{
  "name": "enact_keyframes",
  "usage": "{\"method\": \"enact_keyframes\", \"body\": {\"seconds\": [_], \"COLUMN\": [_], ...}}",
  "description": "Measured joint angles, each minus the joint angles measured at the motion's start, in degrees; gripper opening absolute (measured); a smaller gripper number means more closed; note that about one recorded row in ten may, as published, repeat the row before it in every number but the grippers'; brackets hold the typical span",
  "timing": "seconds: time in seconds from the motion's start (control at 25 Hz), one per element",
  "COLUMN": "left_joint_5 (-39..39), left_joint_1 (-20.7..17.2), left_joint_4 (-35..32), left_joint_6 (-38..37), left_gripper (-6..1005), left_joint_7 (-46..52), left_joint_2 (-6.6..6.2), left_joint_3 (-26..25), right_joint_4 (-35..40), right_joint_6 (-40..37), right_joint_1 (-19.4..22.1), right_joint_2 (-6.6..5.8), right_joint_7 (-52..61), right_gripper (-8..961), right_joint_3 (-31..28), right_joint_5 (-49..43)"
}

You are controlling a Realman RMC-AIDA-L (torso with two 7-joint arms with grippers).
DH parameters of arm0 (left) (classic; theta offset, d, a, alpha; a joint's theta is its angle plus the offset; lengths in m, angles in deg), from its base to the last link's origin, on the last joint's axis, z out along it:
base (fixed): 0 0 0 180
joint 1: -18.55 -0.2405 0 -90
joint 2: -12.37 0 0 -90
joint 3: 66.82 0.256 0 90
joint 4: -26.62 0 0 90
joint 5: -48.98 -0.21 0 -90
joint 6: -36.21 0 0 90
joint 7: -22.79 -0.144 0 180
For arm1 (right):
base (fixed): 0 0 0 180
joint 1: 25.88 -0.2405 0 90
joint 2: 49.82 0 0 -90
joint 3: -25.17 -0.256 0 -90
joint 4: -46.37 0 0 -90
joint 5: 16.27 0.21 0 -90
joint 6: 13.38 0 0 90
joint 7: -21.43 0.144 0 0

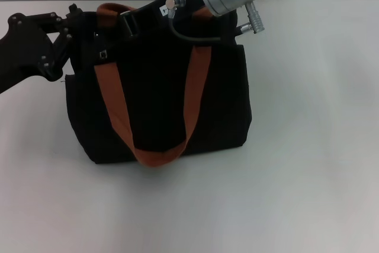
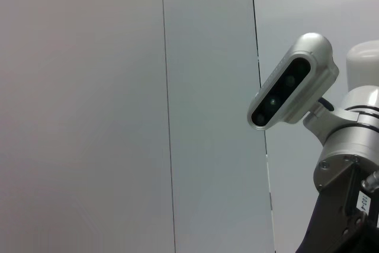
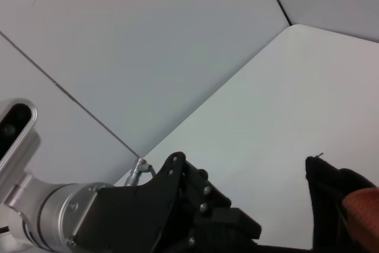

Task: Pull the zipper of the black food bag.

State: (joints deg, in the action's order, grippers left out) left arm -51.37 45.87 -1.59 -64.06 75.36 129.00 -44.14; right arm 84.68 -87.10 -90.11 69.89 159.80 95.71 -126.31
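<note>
Head view: black food bag [image 1: 160, 96] lies on the worktop [image 1: 308, 146]. Left hand [image 1: 89, 28] is at its top-left corner, probably bracing; right hand [image 1: 160, 9] reaches the top edge. Grip states and zipper: cannot tell.

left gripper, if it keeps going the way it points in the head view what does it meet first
The left gripper points across toward the black food bag, at its upper left corner. It would likely meet the bag's fabric first, near the rust-brown handle; contact is unclear.

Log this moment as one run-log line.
black food bag upright on table | left gripper at bag's top left corner | right gripper over top edge, hidden | zipper unseen
</note>
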Motion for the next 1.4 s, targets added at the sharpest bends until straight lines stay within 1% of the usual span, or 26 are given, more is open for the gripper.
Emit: {"method": "enact_keyframes", "body": {"seconds": [0.2,0.6,0.84,1.16,1.4], "left_joint_5": [0.15,0.27,0.36,0.38,0.41], "left_joint_1": [-0.16,-0.32,-0.43,-0.51,-0.72], "left_joint_4": [0.00,0.00,0.00,0.00,0.00], "left_joint_6": [-0.75,-0.91,-0.87,-0.69,-0.67], "left_gripper": [24,23,24,24,23], "left_joint_7": [0.06,0.09,0.09,0.05,0.06], "left_joint_2": [-0.05,-0.07,-0.07,-0.07,-0.11], "left_joint_3": [-0.03,-0.01,-0.01,-0.01,-0.06], "right_joint_4": [-0.13,-0.08,0.34,0.46,1.20], "right_joint_6": [0.65,0.39,0.49,0.78,0.73], "right_joint_1": [0.02,-0.18,0.01,0.13,0.55], "right_joint_2": [0.00,0.12,0.15,0.18,0.16], "right_joint_7": [0.05,-0.15,-0.18,-0.21,0.44], "right_gripper": [210,209,206,91,47], "right_joint_3": [0.01,0.30,1.65,1.70,1.78], "right_joint_5": [-0.13,0.28,1.41,1.42,0.96]}}
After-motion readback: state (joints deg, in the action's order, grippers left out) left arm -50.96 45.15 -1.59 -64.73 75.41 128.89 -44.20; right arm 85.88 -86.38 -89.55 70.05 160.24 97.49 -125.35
